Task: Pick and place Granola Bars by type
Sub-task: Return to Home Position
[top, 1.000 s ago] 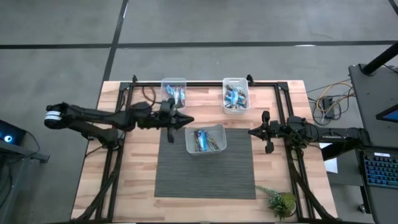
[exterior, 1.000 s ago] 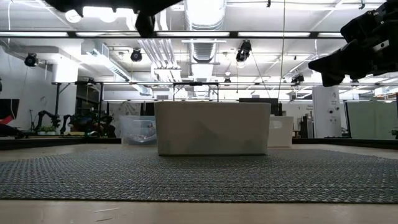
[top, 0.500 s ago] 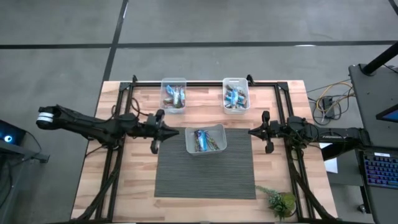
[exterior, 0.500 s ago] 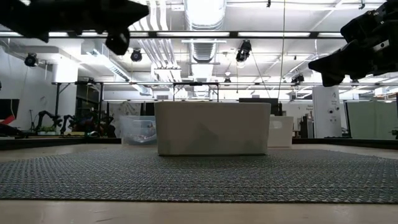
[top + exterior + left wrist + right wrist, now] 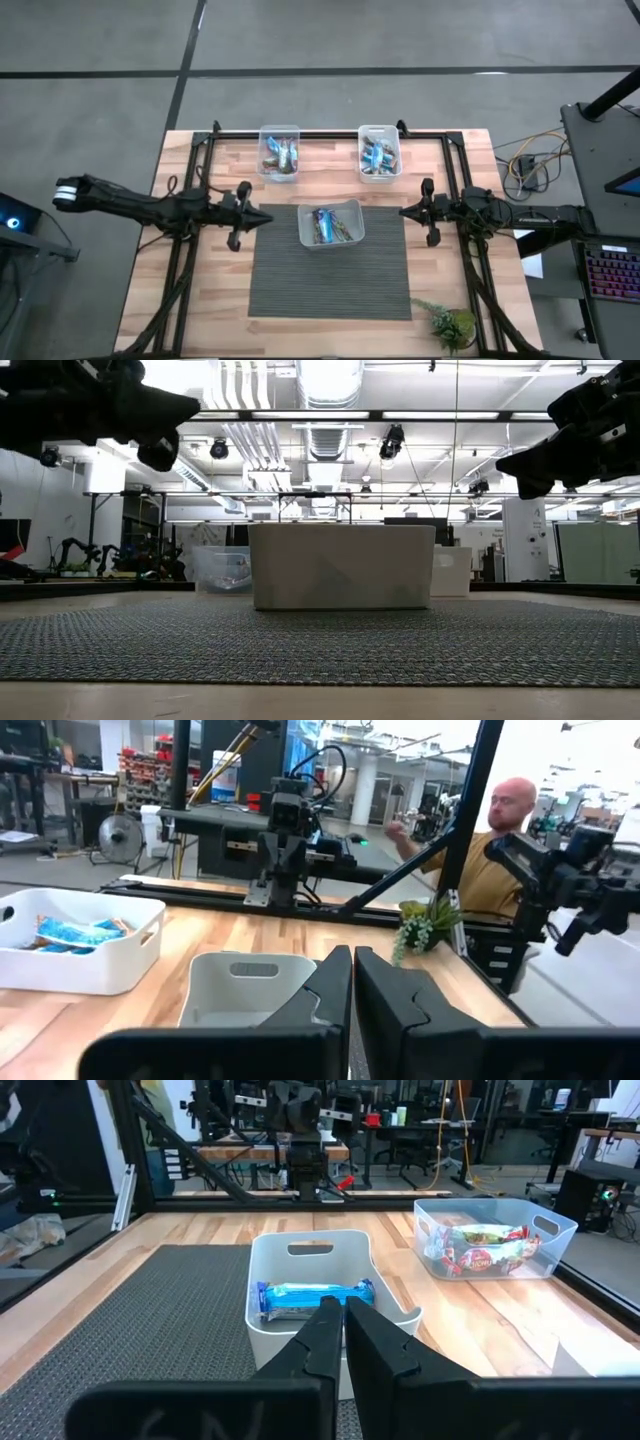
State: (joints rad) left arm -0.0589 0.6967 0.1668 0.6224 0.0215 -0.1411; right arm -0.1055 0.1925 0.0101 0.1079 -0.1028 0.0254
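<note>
High view: left gripper [image 5: 264, 214] and right gripper [image 5: 403, 211] flank the white bin [image 5: 357, 222], fingers pressed together, empty. Granola Bars [image 5: 325, 225] lie inside it, with more in two tubs [image 5: 280, 128] beyond. To home well, retract level — clear of its rim.

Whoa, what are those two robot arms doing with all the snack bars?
They're sorting granola bars into bins. Right now neither arm holds anything. The left end effector hovers over the left edge of the mat, and the right end effector hovers at its right edge, both shut and empty. Between them, a white bin on the mat holds blue bars. Two tubs at the table's back hold more.
</note>
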